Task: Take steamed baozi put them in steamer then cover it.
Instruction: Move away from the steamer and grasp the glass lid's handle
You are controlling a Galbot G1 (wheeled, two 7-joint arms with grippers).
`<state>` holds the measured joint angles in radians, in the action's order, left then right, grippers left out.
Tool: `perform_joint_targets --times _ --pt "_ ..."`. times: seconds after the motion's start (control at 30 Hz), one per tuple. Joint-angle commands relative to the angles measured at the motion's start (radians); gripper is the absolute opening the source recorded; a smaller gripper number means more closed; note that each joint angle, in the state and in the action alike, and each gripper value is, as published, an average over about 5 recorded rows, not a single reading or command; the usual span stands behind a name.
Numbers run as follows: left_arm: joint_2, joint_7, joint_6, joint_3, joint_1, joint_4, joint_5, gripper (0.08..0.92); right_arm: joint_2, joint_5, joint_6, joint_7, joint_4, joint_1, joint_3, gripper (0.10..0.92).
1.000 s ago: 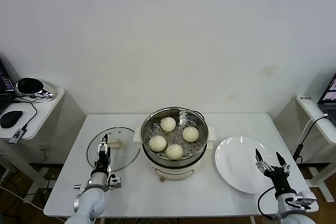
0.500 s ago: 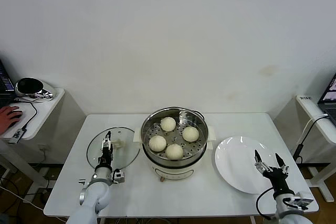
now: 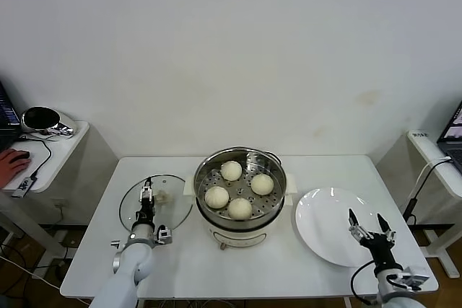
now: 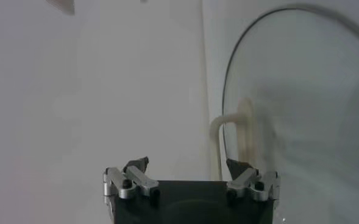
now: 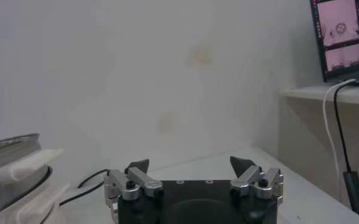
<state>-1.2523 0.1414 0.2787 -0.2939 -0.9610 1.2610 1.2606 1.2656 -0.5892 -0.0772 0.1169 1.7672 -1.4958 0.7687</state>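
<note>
Four steamed baozi (image 3: 240,190) sit on the perforated tray inside the steamer (image 3: 240,194), which I see from my head camera standing mid-tabletop (image 3: 238,268), uncovered. The cover (image 3: 156,203) lies flat on the tabletop just left of the steamer, its cream bar handle facing up. My left gripper (image 3: 146,200) hovers over the cover on the side away from the steamer, fingers pointing toward the back wall; from this angle I can't judge their gap. A white plate (image 3: 332,225) lies right of the steamer, close but not touching it. My right gripper (image 3: 366,223) is over the plate's near right part, fingers spread wide with nothing between them.

On the left wrist camera, the left gripper (image 4: 188,164) has its two fingertips set apart, holding nothing. The cover (image 4: 313,91) fills the glass area ahead, and its handle (image 4: 233,137) stands just beyond the fingertips, nearer one of them; I can't tell whether it touches.

On the right wrist camera, the right gripper (image 5: 190,165) shows both fingertips apart and empty. The steamer's (image 5: 11,167) steel rim and cream side handle show at the picture's edge, well apart from the gripper.
</note>
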Motion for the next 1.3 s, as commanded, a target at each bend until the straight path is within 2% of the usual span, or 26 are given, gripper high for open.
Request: perform_joint_targets --times 0.03,0.87,1.0,1.3 --pt "-0.003 0.021 0.003 0.006 0.045 -0.069 -0.012 0.823 0.003 0.008 -0.001 0.002 -0.001 -0.003 -0.002 0.823" --pt "-0.052 0.104 0.024 0.007 0.086 -0.153 -0.06 0.81 0.004 0.031 -0.013 0.008 -0.016 -0.011 -0.015 0.823" --pt "-0.05 0.108 0.025 0.007 0.083 -0.156 -0.067 0.722 0.005 0.04 -0.014 0.008 -0.014 -0.014 -0.016 0.823" --pt "-0.041 0.118 0.022 0.002 0.081 -0.165 -0.072 0.462 0.008 0.05 -0.014 0.009 -0.006 -0.017 -0.019 0.823"
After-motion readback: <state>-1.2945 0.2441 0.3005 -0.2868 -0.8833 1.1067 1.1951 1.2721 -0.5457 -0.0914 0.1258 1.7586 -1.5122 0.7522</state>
